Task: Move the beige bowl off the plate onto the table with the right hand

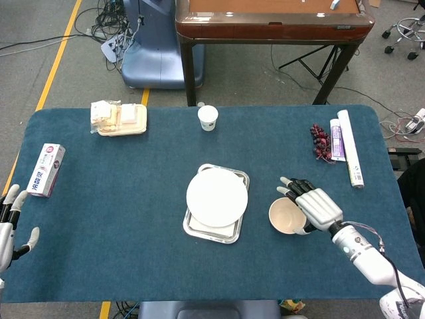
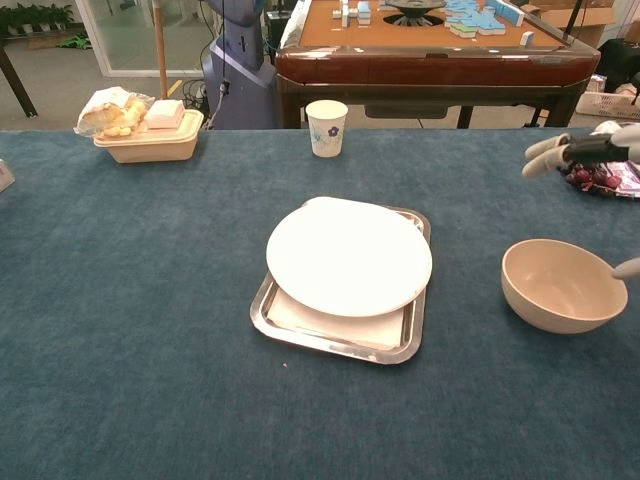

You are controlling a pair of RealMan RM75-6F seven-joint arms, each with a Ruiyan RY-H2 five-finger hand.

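Head view: the beige bowl (image 1: 286, 216) stands upright on the blue tabletop (image 1: 133, 186), well right of the white plate (image 1: 216, 197), which rests on a metal tray (image 1: 229, 232). The right hand (image 1: 315, 207) hangs over the bowl's right rim, its fingers (image 1: 295, 186) spread apart; whether the thumb touches the rim is hard to tell. The left hand (image 1: 10, 222) sits at the tabletop's left edge, partly cut off, fingers apart and holding nothing. A paper cup (image 1: 208, 117), a food container (image 1: 120, 119), a small box (image 1: 46, 170) and grapes (image 1: 321, 141) lie further off.

Chest view: the bowl (image 2: 563, 285) stands alone on the tabletop (image 2: 130, 300), clear of the plate (image 2: 348, 257). Only the right hand's fingers (image 2: 548, 155) show above it, the rest cut off by the frame's right edge; a thumb tip (image 2: 628, 267) sits just beside the rim.
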